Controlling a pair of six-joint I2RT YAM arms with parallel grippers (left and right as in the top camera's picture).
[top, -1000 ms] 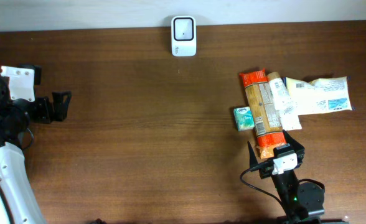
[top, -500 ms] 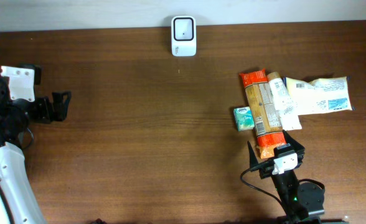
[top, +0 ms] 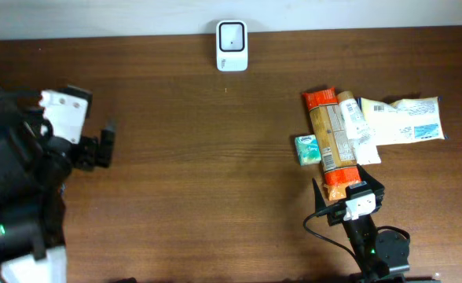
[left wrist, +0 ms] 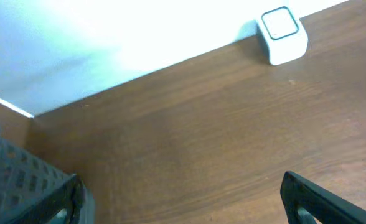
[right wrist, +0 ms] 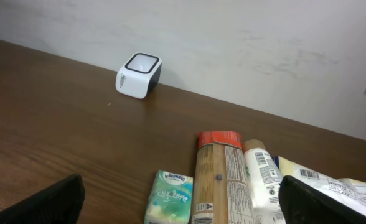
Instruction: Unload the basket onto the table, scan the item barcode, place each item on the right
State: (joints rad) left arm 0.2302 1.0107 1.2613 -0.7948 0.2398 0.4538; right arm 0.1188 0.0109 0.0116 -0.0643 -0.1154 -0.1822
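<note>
A white scanner (top: 232,45) stands at the far edge of the brown surface (top: 199,157), near the middle and against the pale wall. The goods lie in a cluster on the right side, well apart from the scanner. A long pasta packet (top: 331,141) with orange ends lies lengthwise, and a small green tissue pack (top: 307,148) touches its left side. A white tube (top: 357,126) rests along its right side. A white pouch (top: 404,120) with a blue label lies beyond the tube, partly under it.

The right jaws are spread wide and hold nothing. They hang just at the near end of the pasta packet, pointing toward the cluster. The left jaws are also spread wide and empty, over bare wood on the left side, far from the goods. In the left wrist view they face the scanner across the surface.
</note>
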